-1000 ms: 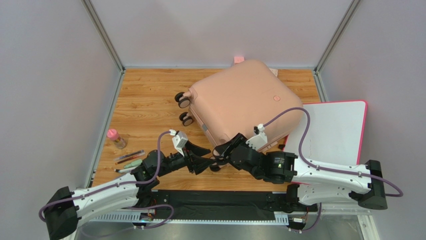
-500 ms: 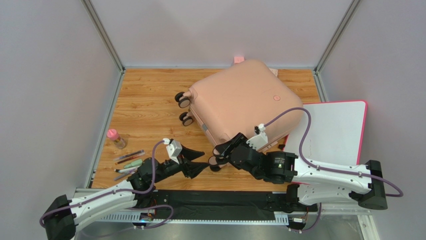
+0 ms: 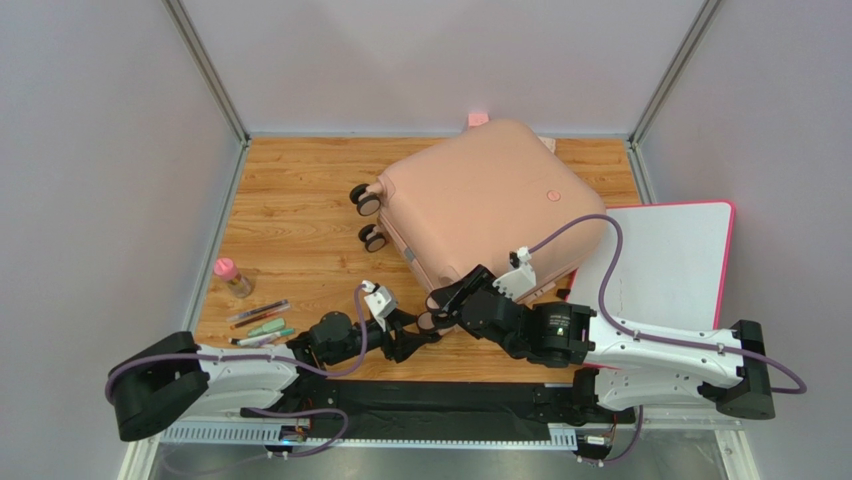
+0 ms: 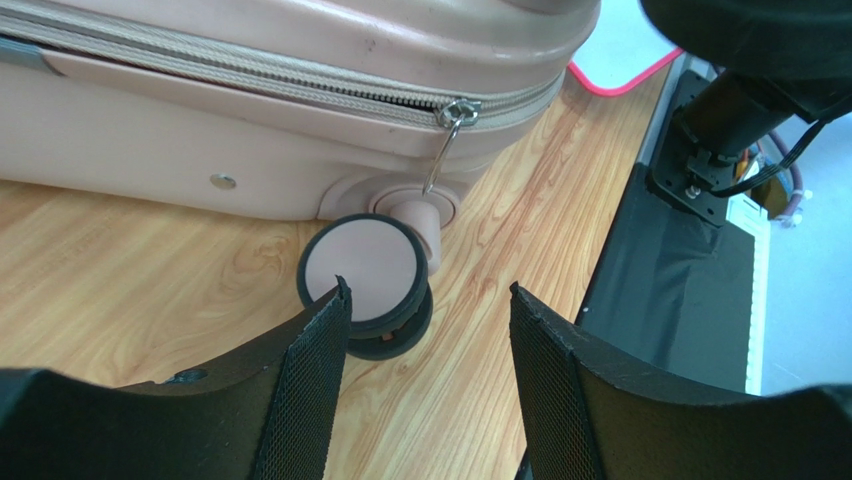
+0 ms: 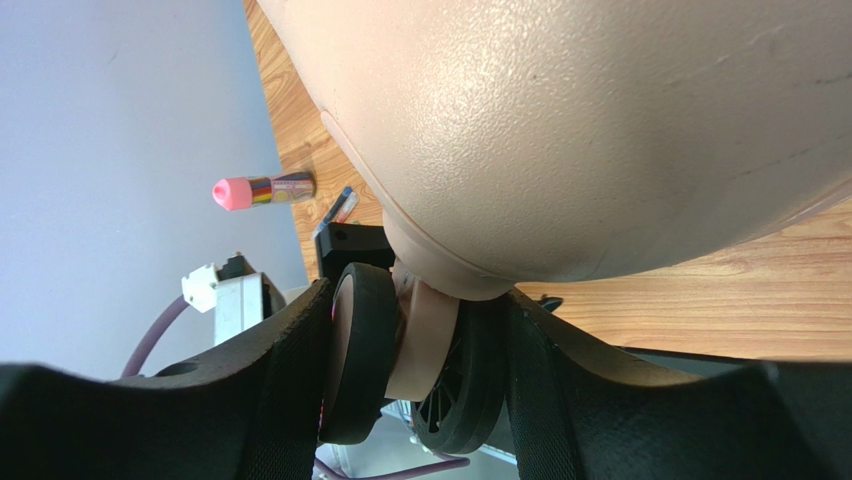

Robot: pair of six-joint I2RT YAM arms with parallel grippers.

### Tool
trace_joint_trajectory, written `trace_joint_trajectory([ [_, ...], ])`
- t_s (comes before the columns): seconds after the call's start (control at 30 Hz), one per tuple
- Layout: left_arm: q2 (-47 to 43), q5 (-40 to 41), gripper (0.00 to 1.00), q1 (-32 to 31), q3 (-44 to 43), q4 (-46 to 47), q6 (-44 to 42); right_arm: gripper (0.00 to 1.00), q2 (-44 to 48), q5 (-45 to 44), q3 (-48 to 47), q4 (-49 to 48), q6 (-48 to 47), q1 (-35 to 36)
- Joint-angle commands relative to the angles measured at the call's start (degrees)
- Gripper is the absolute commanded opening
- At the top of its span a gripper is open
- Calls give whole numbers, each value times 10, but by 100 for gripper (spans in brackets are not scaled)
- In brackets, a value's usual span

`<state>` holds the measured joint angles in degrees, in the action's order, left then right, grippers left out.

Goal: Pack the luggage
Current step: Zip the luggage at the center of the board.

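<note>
Where the right gripper [image 5: 415, 375] clamps its black-rimmed caster [image 5: 356, 340], pebbled luggage [image 5: 600, 130] curves.

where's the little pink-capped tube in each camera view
Top external: the pink-capped tube stands near the left edge of the table, above the pens in the picture.
Left wrist: not in it.
Right wrist: left of centre, cap pointing left.
Shared landmark: the luggage, which shows in all three views.
</note>
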<state>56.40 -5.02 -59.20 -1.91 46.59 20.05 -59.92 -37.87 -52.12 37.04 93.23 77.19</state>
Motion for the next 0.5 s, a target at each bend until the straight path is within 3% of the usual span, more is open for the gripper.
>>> trace_joint_trajectory([
  [0.0, 45, 12, 66, -14, -20, 106, -15, 0, 5, -33, -17, -14, -10, 2],
  [0.47, 200, 44, 66, -20, -70, 260, 19, 0, 11, -31, -13, -15, -7, 2],
])
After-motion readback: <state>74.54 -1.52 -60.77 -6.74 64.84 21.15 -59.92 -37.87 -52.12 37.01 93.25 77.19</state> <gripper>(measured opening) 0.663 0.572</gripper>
